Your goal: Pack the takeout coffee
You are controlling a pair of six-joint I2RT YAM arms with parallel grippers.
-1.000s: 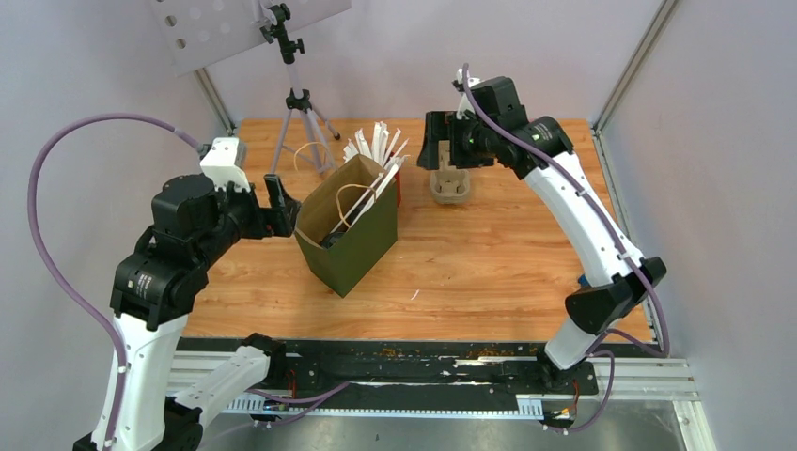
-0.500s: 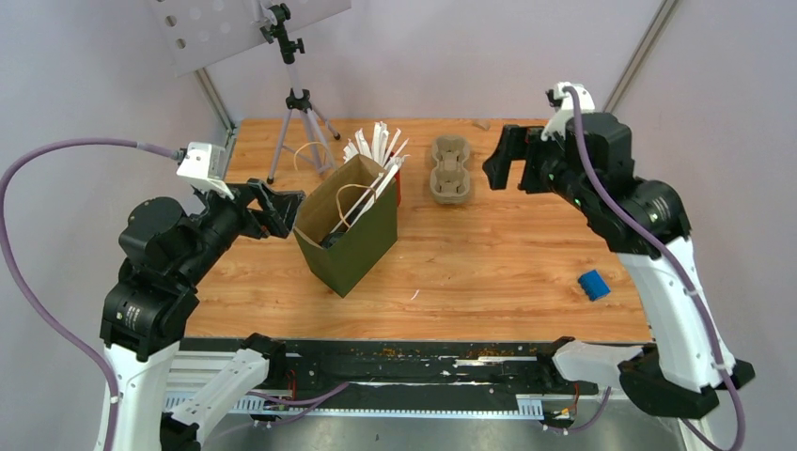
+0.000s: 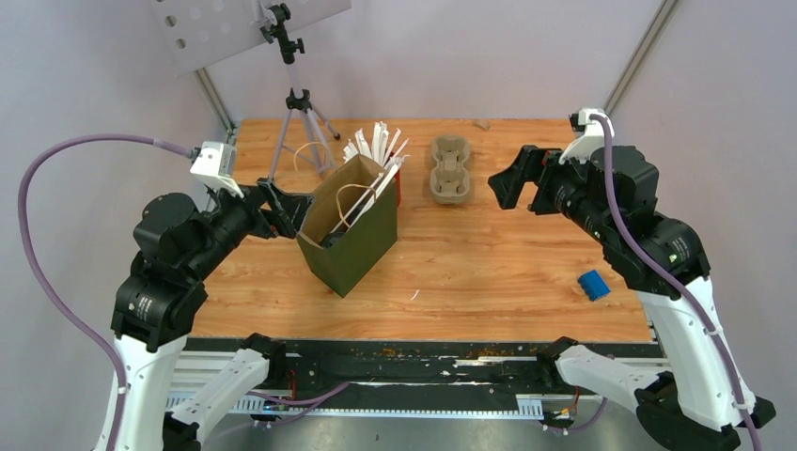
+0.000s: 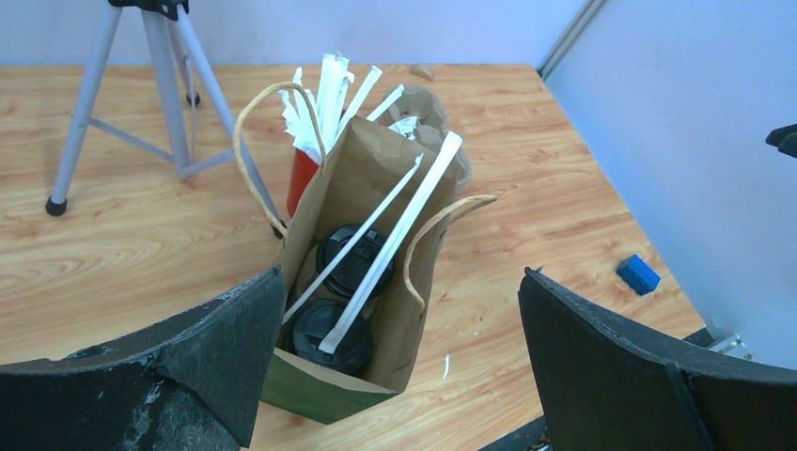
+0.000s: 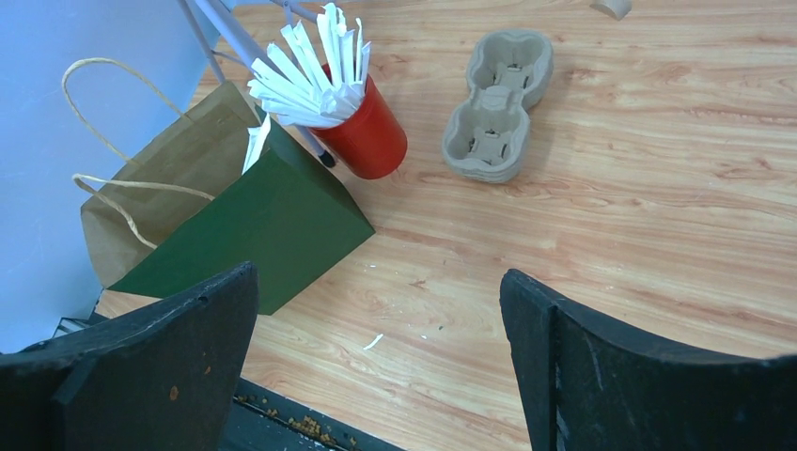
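The takeout coffee stands inside the green-and-brown paper bag (image 4: 320, 395): only the two black lids (image 4: 352, 258) (image 4: 324, 334) show, with two white wrapped straws (image 4: 395, 244) lying across them. From above the bag (image 3: 362, 246) stands upright left of the table's middle. My left gripper (image 3: 282, 211) hovers open just left of the bag's rim, with nothing between its fingers (image 4: 221, 348). My right gripper (image 3: 512, 183) hangs open and empty above the right half of the table, well apart from the bag (image 5: 254, 225).
A red cup of white straws (image 5: 362, 141) stands behind the bag. A beige pulp cup tray (image 3: 450, 170) (image 5: 496, 103) lies at the back middle. A tripod (image 3: 299, 103) stands at the back left. A small blue block (image 3: 593, 285) lies near the right edge.
My right arm has drawn back from above the pulp tray to the right, uncovering the blue block. My left gripper has shifted slightly beside the bag. Both stay open.
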